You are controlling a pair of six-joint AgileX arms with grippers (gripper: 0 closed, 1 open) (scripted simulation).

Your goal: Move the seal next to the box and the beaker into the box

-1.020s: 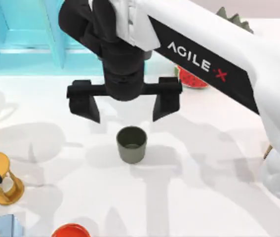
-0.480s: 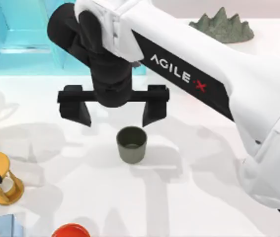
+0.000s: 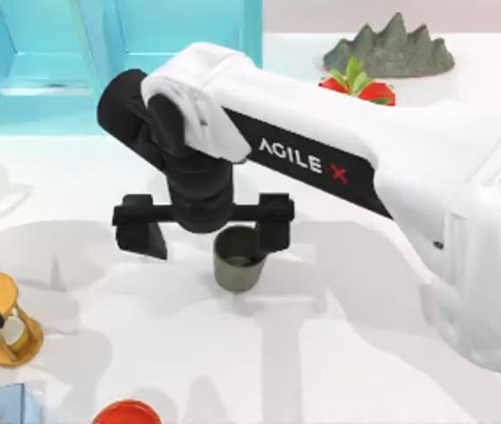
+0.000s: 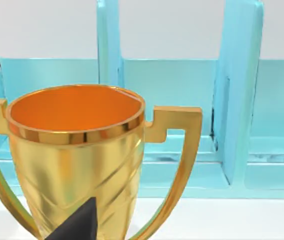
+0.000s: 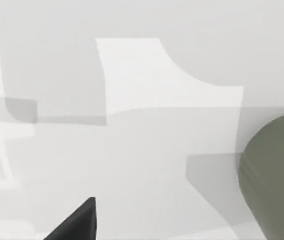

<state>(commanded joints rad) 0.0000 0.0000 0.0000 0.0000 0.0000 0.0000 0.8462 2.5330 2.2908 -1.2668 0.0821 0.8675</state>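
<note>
The beaker (image 3: 239, 262) stands upright mid-bench, mouth up, axis vertical. Our right end effector (image 3: 204, 232) is spread wide; 1 finger overlaps and hides part of the beaker's rim. Our left arm is cropped at the left edge.

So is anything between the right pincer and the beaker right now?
Nothing visible. In the top view the open right pincer is down at the beaker, with one finger over its rim and the other finger well off toward the table's left. The pincer is not centred on it. The left pincer sits by a golden trophy.
</note>
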